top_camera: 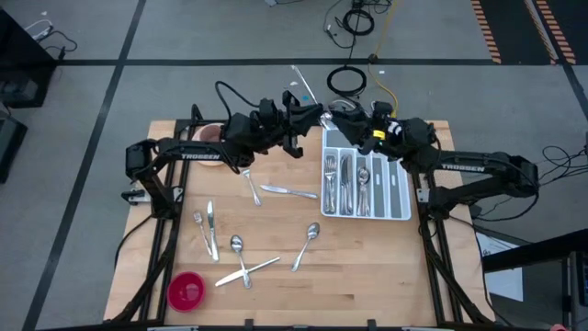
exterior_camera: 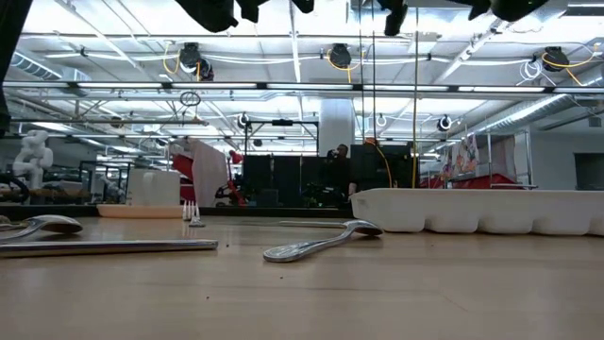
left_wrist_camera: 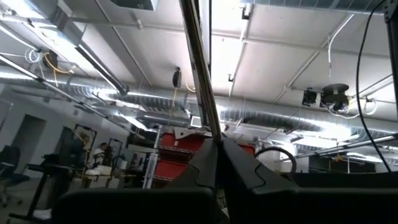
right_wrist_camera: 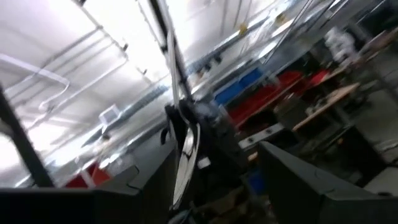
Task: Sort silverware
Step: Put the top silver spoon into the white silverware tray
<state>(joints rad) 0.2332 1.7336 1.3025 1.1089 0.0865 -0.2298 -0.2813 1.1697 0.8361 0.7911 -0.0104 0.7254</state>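
High view: both arms meet above the far edge of the table, just beyond the white tray.
Left gripper: raised, fingers clamped together on the handle of one utensil, which sticks up and away past the table's far edge (type not legible).
Left wrist view: the same slim metal shaft rises from between the closed fingers toward the ceiling.
Right gripper: raised just beside the left gripper, over the far end of the tray; its fingers stand apart and hold nothing.
Right wrist view: the held utensil shows ahead, gripped by the other arm.
Silverware in tray: forks, knives and spoons lie lengthwise in separate compartments.
Silverware loose on table: several pieces scattered on the near and left part, including a spoon and two crossed pieces near the front.
Pink cup: near left corner, apart from the silverware.
Low view: a spoon lies flat before the tray's wall.
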